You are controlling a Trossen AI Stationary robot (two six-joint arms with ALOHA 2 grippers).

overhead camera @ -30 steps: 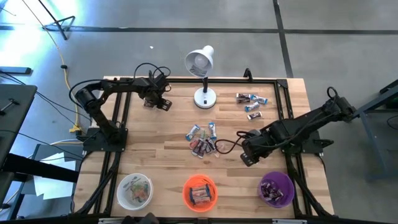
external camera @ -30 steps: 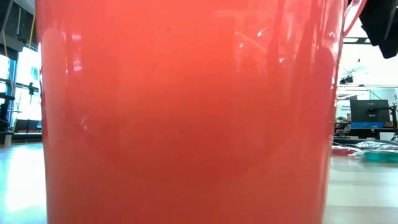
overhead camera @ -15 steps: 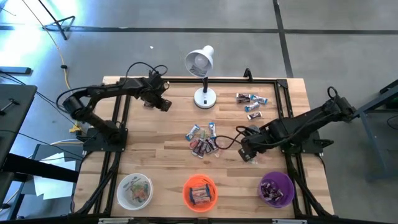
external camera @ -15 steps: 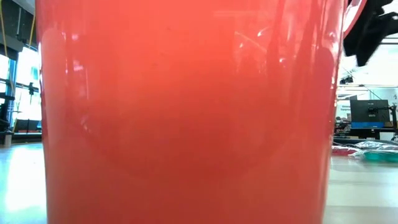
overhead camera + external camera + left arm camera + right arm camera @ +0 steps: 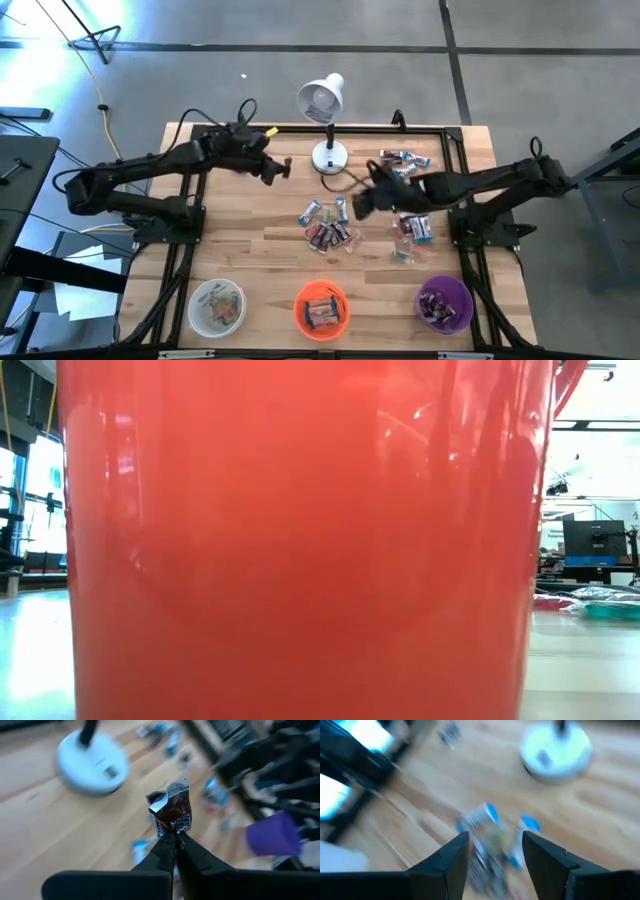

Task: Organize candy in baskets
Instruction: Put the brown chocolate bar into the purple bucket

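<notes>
I see my left end effector clamped on one dark brown candy, fingers together on its lower end. The candy stands straight out past the fingertips, its long axis in line with the fingers and its torn silvery end pointing away from the wrist. From above, this end effector hangs over the far part of the table, just left of the white lamp.

My right end effector has its fingers apart and holds nothing. It hovers over the middle pile of candy, with blue wrappers showing between and beyond the fingers. From above, it sits just right of that pile.

More candy lies near the far right corner and closer in. The white basket, orange basket and purple basket stand along the near edge, each with candy inside.
</notes>
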